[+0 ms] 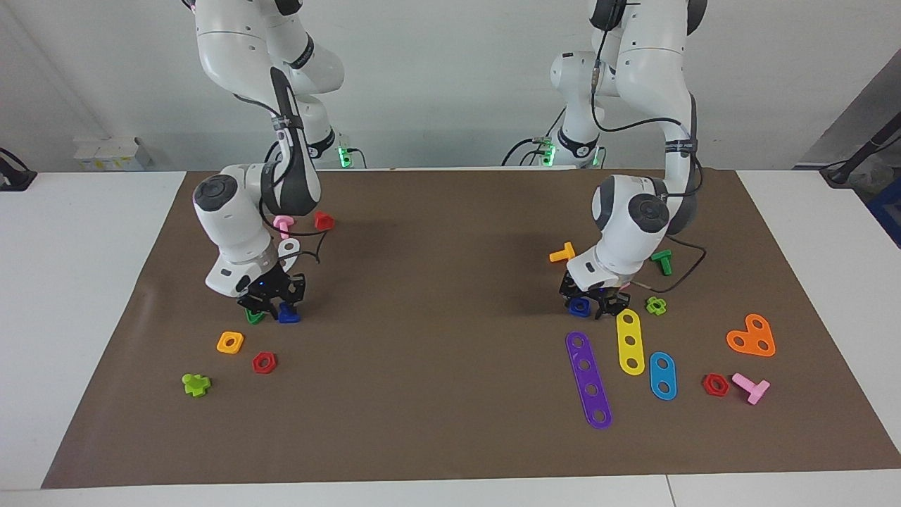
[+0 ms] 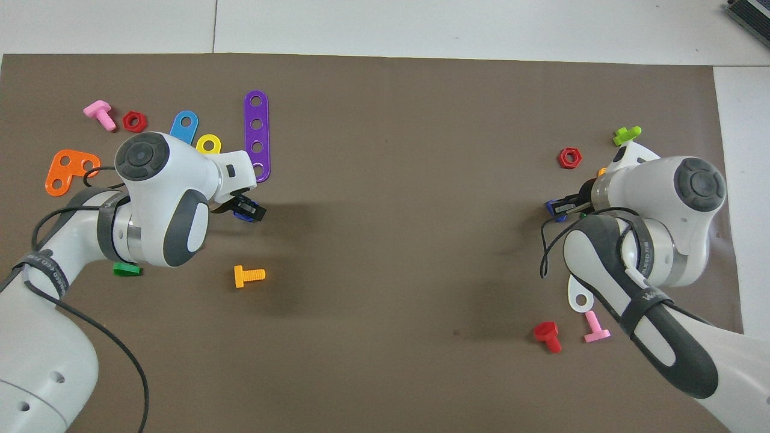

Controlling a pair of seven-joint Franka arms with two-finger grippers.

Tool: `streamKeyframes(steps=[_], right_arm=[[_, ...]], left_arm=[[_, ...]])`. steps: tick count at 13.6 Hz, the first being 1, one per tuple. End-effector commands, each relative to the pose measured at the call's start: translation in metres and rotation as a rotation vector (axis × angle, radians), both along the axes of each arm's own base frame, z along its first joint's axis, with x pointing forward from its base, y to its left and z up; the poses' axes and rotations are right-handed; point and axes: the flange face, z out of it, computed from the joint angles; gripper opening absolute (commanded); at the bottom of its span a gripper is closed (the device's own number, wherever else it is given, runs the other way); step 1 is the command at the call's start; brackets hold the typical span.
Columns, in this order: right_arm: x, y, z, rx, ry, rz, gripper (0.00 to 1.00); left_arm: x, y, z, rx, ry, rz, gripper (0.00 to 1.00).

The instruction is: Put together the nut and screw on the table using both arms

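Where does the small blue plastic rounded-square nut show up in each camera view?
Facing view: the small blue plastic rounded-square nut lies on the mat at the left gripper, just nearer the robots than the purple four-hole strip.
Overhead view: the nut is mostly covered by the left gripper.
Shared landmark: the purple strip.

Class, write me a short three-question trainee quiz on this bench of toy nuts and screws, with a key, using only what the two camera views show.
1. True or false: the left tool is down at the nut.
2. The right tool is down at which blue part?
A. the screw
B. a strip
3. Fill in: beside the screw lies a ____ triangular nut.

Key: 1 true; 2 A; 3 green.
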Motion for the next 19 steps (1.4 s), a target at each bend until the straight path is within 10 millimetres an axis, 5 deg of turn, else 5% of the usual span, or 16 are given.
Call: streamKeyframes(steps=[1, 3, 4, 6, 9, 12, 15, 19], right_arm=[[-0.007, -0.002, -0.002, 0.013, -0.010, 0.018, 0.40], [-0.009, -0.002, -0.004, 0.013, -0.006, 0.023, 0.34], [-0.009, -0.002, -0.004, 0.012, -0.008, 0.024, 0.04], [-0.008, 0.003, -0.003, 0.013, -0.011, 0.019, 0.00], [-0.003, 0.003, 0.004, 0.015, -0.005, 0.021, 0.00], [0.015, 0.019, 0.043, 0.030, -0.008, -0.034, 0.00], [0.030, 0.095, 0.086, 0.053, -0.044, -0.101, 0.00], [0.021, 0.201, 0.103, 0.059, -0.081, -0.147, 0.00]], left_arm=[[-0.010, 0.003, 0.001, 0.020, -0.005, -0.019, 0.68], [-0.011, 0.003, 0.001, 0.021, 0.001, -0.019, 0.56], [-0.012, 0.002, 0.001, 0.022, 0.007, -0.016, 0.38], [-0.010, 0.000, 0.005, 0.023, 0.017, -0.008, 0.03], [-0.003, -0.001, 0.013, 0.022, 0.020, 0.093, 0.00], [0.000, -0.005, 0.020, 0.018, 0.020, 0.300, 0.00], [-0.002, -0.013, 0.028, 0.012, 0.017, 0.389, 0.00], [0.008, -0.031, 0.056, 0.011, 0.024, 0.450, 0.00]])
